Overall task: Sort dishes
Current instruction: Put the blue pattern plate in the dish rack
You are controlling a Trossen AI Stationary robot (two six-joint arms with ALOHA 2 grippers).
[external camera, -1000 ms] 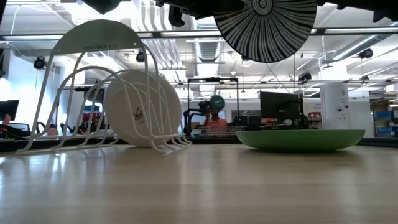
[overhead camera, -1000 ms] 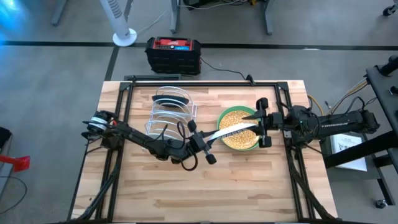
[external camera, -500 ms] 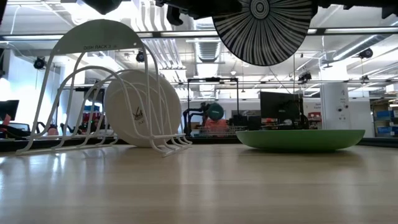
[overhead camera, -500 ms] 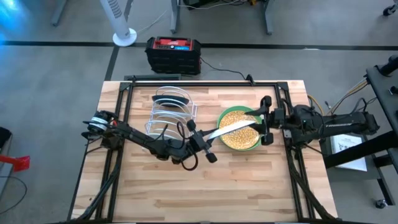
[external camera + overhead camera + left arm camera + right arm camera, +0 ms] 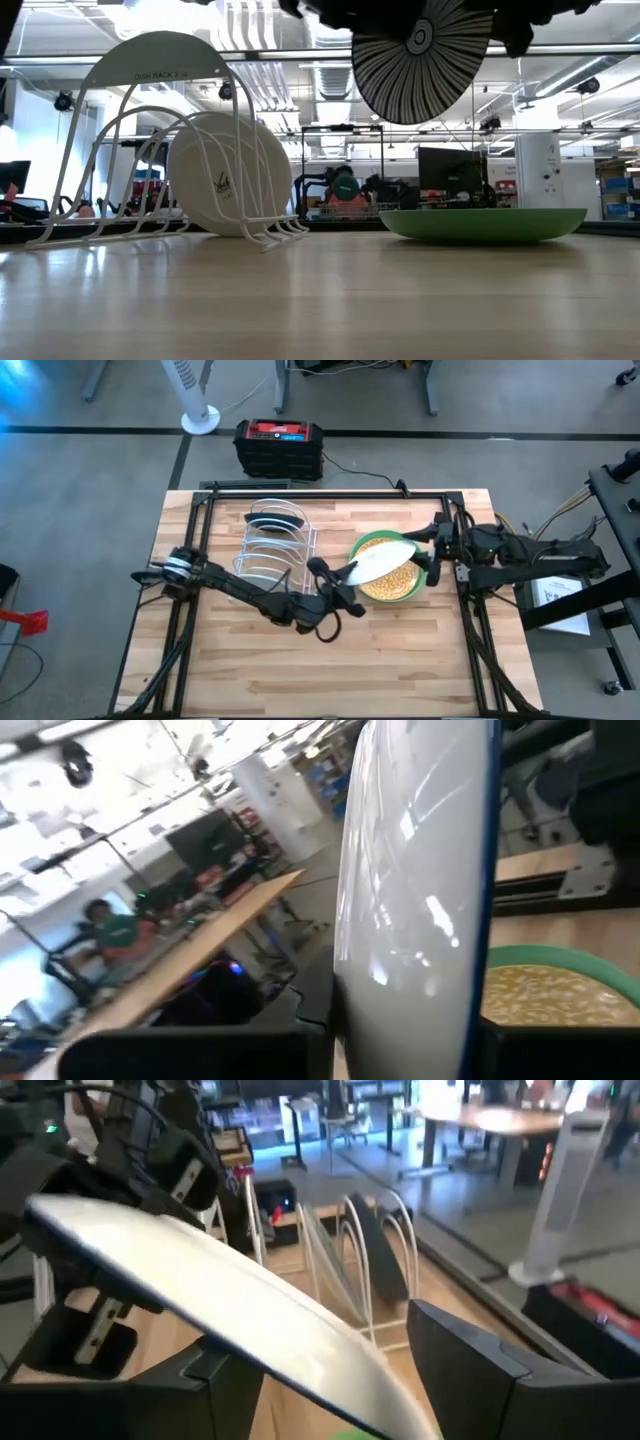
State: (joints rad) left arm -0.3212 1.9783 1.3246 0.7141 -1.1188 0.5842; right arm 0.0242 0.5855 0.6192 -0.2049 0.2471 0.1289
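Low view alone shows the white plate's (image 5: pixel 422 50) blue radial lines.

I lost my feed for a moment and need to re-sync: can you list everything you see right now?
Lined plate: 1, white with blue lines, held in the air above the stacked plates.
Yellow plate: 1, yellowish pattern, on the green plate.
Green plate: 1, light green, flat on the table, right of the rack.
Dark plate: 1, dark teal, standing in the rack's far slot.
Rack: 1, white wire, table's far left half.
Table: 1, light wood.
Case: 1, black and red, on the floor behind the table.
Fan: 1, white, on the floor.
Left gripper: shut on the lined plate's edge.
Right gripper: open, at the lined plate's right edge.
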